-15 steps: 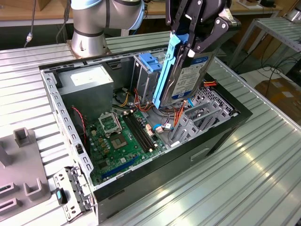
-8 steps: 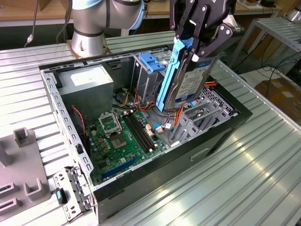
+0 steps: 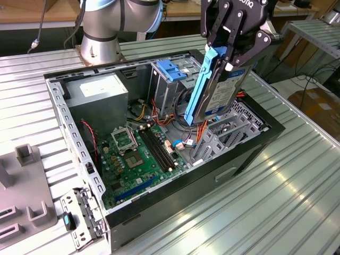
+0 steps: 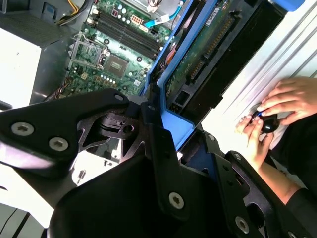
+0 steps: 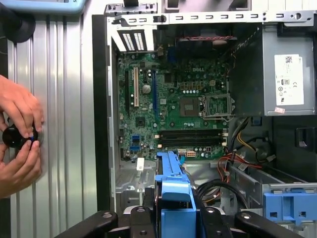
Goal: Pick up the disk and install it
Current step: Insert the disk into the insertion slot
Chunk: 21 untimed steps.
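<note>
the gripper point(image 3: 229, 57) is clamped on the disk point(image 3: 217, 98), with its black fingers point(image 4: 159, 134) closed against the upper end of the drive; the gripper's own upper part is cut off by the edge of the exterior view. the disk hangs from it on edge and tilted, one blue rail point(image 3: 197, 87) running down its near side, and we can see only part of the white label. in the second wrist view the green circuit-board face of the disk point(image 4: 208, 42) stretches away from the fingers, and its far end is cut off. directly below the gripper lies the open computer case point(image 3: 249, 154). the disk's lower end reaches down towards the orange cables point(image 3: 202, 130), and we cannot tell whether it touches them. just beside the disk stands the metal drive cage point(image 3: 169, 79), and past that, further from the gripper, the grey power supply point(image 3: 98, 90). the motherboard point(image 3: 141, 154) covers the case floor below and beyond the tip of the disk. outside the case, on the ribbed table point(image 3: 276, 212), a person's hands point(image 5: 20, 141) hold a small black object point(image 5: 14, 136) that we cannot make out; the arms are cut off.
</note>
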Available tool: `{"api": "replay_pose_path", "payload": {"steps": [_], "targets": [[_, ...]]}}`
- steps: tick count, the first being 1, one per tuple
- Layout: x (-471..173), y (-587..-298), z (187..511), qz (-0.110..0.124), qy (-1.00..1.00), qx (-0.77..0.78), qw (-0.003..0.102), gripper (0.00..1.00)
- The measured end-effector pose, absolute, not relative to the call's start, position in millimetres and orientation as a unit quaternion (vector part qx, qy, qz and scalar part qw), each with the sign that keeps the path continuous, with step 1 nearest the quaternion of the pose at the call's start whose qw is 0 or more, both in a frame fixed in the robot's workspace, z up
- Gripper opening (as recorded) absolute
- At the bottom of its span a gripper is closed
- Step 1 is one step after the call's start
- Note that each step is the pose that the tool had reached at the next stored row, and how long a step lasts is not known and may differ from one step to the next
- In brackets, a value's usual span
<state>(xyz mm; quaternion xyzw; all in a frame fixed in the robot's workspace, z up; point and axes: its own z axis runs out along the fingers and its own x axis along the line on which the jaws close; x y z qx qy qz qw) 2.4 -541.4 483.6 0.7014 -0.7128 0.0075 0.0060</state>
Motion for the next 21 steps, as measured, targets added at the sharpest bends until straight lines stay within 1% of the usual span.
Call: {"api": "replay_pose_path", "payload": {"steps": [12, 21], "targets": [[5, -541, 483, 0.008, -0.713, 0.701, 0.006, 0.37], [28, -541, 482, 0.008, -0.713, 0.701, 0.006, 0.37]]}}
